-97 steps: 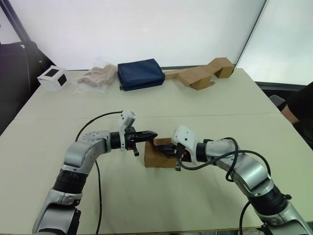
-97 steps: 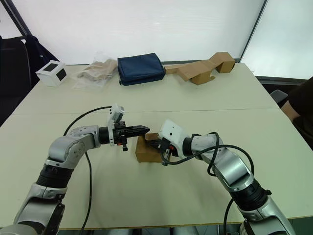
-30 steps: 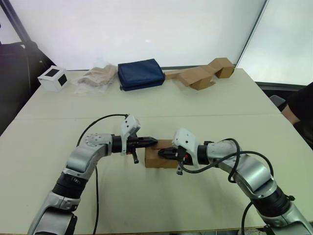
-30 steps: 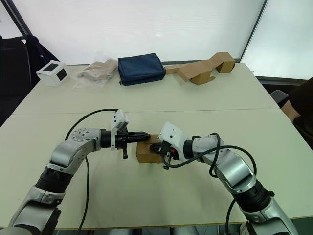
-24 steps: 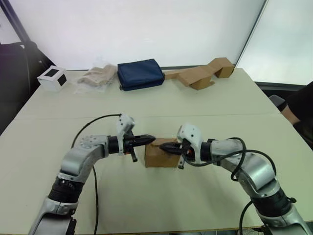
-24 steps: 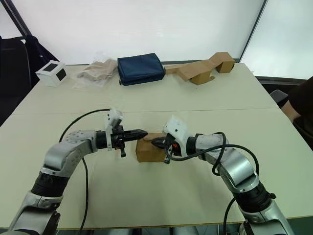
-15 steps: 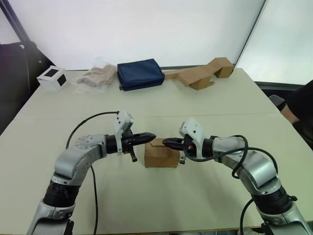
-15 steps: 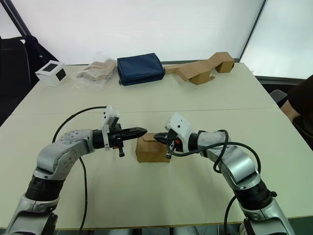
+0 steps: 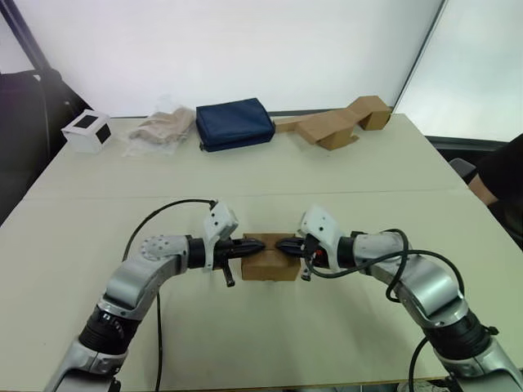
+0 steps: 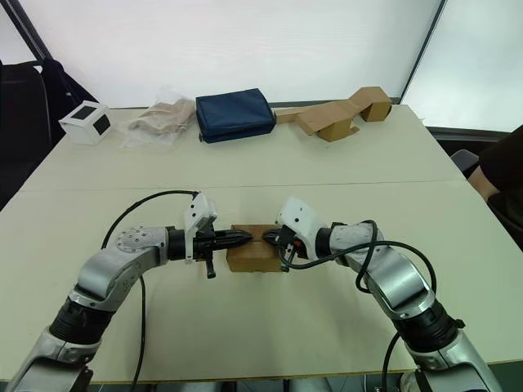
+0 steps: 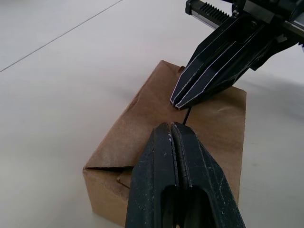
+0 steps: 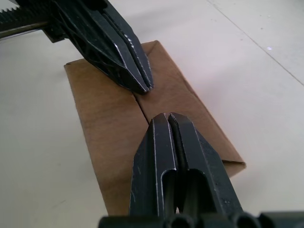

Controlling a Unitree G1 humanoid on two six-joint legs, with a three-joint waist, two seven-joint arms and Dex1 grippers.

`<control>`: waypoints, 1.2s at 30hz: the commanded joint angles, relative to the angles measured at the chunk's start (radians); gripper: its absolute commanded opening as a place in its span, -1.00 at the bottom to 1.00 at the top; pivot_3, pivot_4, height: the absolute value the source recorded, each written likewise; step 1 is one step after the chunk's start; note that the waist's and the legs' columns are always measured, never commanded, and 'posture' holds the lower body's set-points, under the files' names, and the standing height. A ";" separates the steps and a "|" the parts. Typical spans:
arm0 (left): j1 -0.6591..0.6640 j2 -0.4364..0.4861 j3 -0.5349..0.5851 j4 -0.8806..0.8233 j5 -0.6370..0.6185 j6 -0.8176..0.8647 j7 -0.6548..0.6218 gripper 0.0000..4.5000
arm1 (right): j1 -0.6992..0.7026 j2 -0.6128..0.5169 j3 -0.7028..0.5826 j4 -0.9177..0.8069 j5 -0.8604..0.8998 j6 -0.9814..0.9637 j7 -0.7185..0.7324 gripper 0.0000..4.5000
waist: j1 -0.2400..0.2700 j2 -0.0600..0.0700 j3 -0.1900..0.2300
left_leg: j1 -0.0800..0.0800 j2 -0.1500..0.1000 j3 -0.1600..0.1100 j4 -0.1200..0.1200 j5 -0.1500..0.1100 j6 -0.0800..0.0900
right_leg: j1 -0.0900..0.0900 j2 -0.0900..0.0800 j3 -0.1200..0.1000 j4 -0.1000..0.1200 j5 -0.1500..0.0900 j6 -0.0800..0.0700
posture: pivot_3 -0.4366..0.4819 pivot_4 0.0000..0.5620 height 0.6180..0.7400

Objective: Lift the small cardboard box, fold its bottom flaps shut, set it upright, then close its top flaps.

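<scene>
Corrugated brown small cardboard box (image 11: 142, 137), flaps flat.

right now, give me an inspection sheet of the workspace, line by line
surface: pale table, a seam line across it.
job's things: small cardboard box resting on the table, top flaps folded down, seam between them.
clutter: white box, plastic bag, navy pouch, folded cardboard strip along the far edge.
grippers: left gripper and right gripper tip to tip over the box top, jaws shut.
cables: black cable looping off each arm.
surroundings: white wall behind.
</scene>
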 commanded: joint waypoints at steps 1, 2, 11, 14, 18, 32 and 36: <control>0.011 -0.002 0.003 -0.010 0.007 -0.007 0.007 -0.98 | 0.004 -0.006 -0.001 -0.007 -0.011 -0.012 0.003 -1.00 | 0.000 0.000 0.000 | 0.000 0.000 0.000 0.000 0.000 0.000 | 0.000 0.000 0.000 0.000 0.000 0.000 | -0.05 -0.47 1.00; 0.011 -0.009 0.016 -0.012 -0.003 -0.003 0.017 -0.98 | 0.004 -0.002 -0.007 -0.004 -0.011 -0.017 0.000 -1.00 | 0.000 0.000 0.000 | 0.000 0.000 0.000 0.000 0.000 0.000 | 0.000 0.000 0.000 0.000 0.000 0.000 | -0.05 -0.47 1.00; -0.008 -0.038 0.246 -0.082 -0.139 0.126 0.189 -0.98 | 0.028 0.092 -0.377 -0.045 0.267 -0.028 -0.016 -1.00 | 0.003 0.000 0.000 | 0.000 0.000 0.000 0.000 0.000 0.000 | 0.000 -0.002 0.000 0.000 0.000 0.000 | -0.05 -0.47 1.00; 0.034 -0.006 0.286 -0.098 -0.184 0.169 0.172 -0.98 | 0.079 0.032 -0.473 -0.048 0.346 0.021 0.016 -1.00 | 0.005 0.000 0.000 | 0.000 -0.001 -0.001 0.000 0.000 0.000 | 0.001 -0.004 -0.001 -0.001 0.000 0.000 | -0.05 -0.47 1.00; 0.178 0.084 0.325 -0.153 -0.178 0.168 0.142 -0.98 | 0.241 -0.082 -0.551 -0.043 0.370 0.034 0.087 -1.00 | -0.001 0.000 0.000 | 0.000 -0.003 0.000 -0.001 0.000 0.000 | 0.002 -0.007 -0.001 -0.002 0.000 0.000 | -0.05 -0.47 1.00; 0.449 0.286 0.362 -0.143 -0.194 0.115 -0.042 -0.98 | 0.473 -0.208 -0.478 0.064 0.256 -0.110 0.204 -1.00 | 0.004 0.000 0.000 | 0.004 -0.002 0.000 -0.003 0.000 0.000 | 0.007 -0.006 -0.001 -0.006 0.000 0.000 | -0.05 -0.47 1.00; 0.441 0.267 0.368 -0.132 -0.203 0.113 -0.032 -0.98 | 0.473 -0.208 -0.467 0.074 0.250 -0.120 0.205 -1.00 | 0.004 0.000 0.000 | 0.004 -0.002 0.000 -0.003 0.000 0.000 | 0.008 -0.007 -0.002 -0.007 0.000 0.000 | -0.05 -0.47 1.00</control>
